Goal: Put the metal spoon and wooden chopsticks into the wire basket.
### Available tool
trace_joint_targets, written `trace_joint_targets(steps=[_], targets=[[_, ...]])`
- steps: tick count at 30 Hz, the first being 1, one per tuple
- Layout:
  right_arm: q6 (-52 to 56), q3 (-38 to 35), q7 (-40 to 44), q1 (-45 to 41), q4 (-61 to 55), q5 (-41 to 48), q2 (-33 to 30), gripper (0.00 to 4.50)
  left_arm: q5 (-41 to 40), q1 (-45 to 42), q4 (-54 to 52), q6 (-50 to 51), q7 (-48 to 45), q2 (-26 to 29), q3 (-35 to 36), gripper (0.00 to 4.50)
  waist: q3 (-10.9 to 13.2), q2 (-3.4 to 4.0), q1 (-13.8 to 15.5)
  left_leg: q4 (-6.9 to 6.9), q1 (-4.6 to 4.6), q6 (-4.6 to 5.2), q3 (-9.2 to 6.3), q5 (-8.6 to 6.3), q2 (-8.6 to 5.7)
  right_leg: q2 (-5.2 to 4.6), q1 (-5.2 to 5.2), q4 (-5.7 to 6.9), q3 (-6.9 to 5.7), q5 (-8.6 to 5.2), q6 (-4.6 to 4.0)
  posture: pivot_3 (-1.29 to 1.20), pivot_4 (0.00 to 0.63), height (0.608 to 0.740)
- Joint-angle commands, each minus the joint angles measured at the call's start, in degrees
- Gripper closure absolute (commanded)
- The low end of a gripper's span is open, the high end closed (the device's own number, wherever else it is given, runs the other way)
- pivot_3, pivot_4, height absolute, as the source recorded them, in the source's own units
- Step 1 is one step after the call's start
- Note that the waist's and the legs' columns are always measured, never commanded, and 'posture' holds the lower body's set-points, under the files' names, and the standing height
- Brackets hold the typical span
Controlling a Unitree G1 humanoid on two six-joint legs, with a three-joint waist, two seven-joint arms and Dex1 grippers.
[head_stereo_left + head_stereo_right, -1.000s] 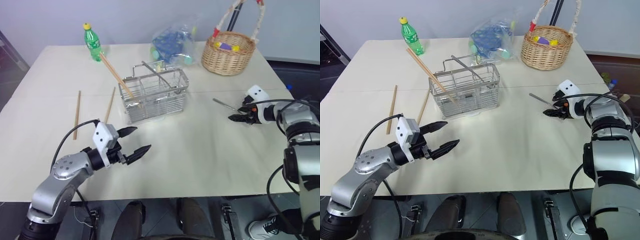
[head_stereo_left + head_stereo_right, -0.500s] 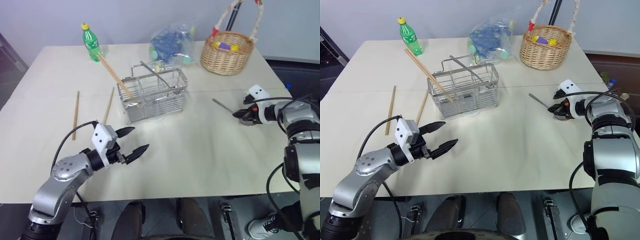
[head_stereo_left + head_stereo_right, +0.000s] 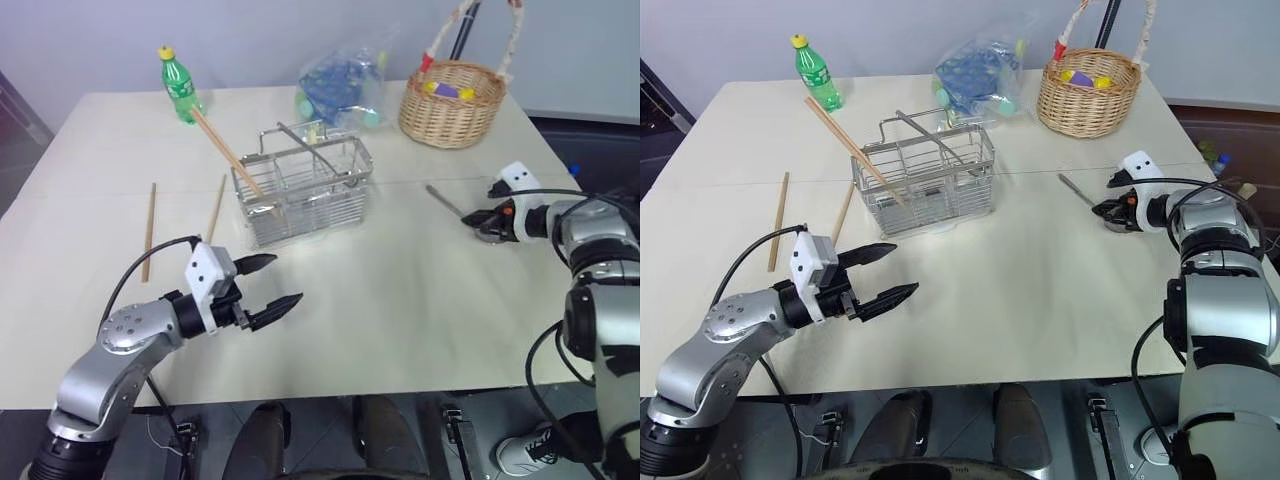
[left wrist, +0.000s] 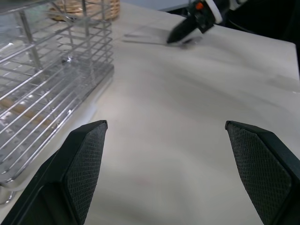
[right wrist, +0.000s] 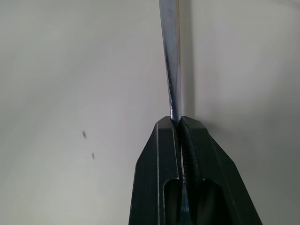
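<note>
Right gripper (image 5: 179,123), pressed tight on the metal spoon (image 3: 446,201) near its bowl end, should lift it clear of the table (image 3: 400,300) toward the wire basket (image 3: 305,195) while the left gripper (image 3: 270,288) waits spread.

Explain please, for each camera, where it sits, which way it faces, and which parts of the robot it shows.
Left and right eye views: on the head, looking forward and down over the table; both arms show, with the wire basket between them.
Left wrist view: on the left arm, looking along the open left gripper at the wire basket and the right gripper.
Right wrist view: on the right arm, looking along the right gripper, shut on the metal spoon.
Shared: the metal spoon, the right gripper.
</note>
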Motion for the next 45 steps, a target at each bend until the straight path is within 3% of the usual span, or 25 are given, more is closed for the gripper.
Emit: trace_joint_targets(steps=[1, 6, 12, 18, 24, 32, 45], targets=[[-1.5, -3.7, -1.2, -4.3, -3.5, 3.5, -1.0, 4.38, -0.5, -0.4, 0.1, -1.3, -1.3, 0.2, 1.6, 0.24, 0.0, 0.04, 0.0, 0.00, 0.01, 0.00, 0.01, 0.00, 0.00, 0.00, -0.01, 0.00, 0.02, 0.00, 0.00, 0.00, 0.150, 0.740], [-3.8, -9.2, -3.2, -8.3, -9.9, 9.8, 1.4, 4.38, -0.8, -1.6, -0.4, -0.3, -1.5, 0.4, 1.5, 0.24, 0.0, 0.05, -0.1, -0.02, 0.00, 0.00, 0.01, 0.00, 0.01, 0.00, -0.06, 0.04, 0.02, 0.00, 0.01, 0.00, 0.150, 0.740], [-0.3, -13.8, -6.4, -5.7, -26.2, 18.3, 7.5, 4.38, -1.8, -3.0, -0.3, 0.7, -1.7, 0.4, 2.0, 0.24, 0.0, 0.05, 0.0, -0.03, -0.01, 0.00, -0.01, 0.00, 0.01, 0.00, -0.08, 0.07, 0.02, 0.01, 0.01, 0.00, 0.150, 0.740], [7.6, -17.2, -16.0, 0.1, -50.1, 30.2, 20.9, 4.38, -3.6, -4.1, -1.2, 2.9, -0.8, 1.2, 3.6, 0.24, 0.0, 0.05, 0.0, -0.04, -0.06, 0.00, -0.05, 0.00, 0.00, 0.00, -0.26, 0.38, 0.03, 0.00, 0.00, 0.00, 0.150, 0.740], [12.6, -15.2, -22.5, 4.3, -60.9, 35.3, 29.5, 4.38, -4.9, -3.7, -2.5, 4.8, 0.3, 1.8, 5.3, 0.24, 0.0, 0.05, 0.1, 0.01, -0.04, 0.00, -0.09, 0.00, 0.00, 0.00, -0.34, 0.60, 0.03, -0.01, -0.02, 0.00, 0.150, 0.740], [13.5, -11.4, -25.1, 8.7, -64.1, 36.8, 34.8, 4.38, -4.8, -1.4, -1.8, 4.1, 1.5, 1.4, 8.0, 0.24, 0.0, 0.06, 0.0, -0.01, -0.04, 0.00, -0.09, 0.00, 0.00, 0.01, -0.38, 0.62, 0.03, -0.01, -0.02, 0.00, 0.150, 0.740], [9.7, -9.9, -25.2, 10.5, -57.8, 36.8, 40.2, 4.38, -3.8, 4.5, -2.5, 1.1, 0.8, 1.2, 9.5, 0.24, 0.0, 0.08, 0.0, -0.04, -0.03, 0.00, -0.08, 0.00, 0.00, 0.01, -0.39, 0.62, 0.03, -0.02, -0.04, 0.00, 0.150, 0.740]])
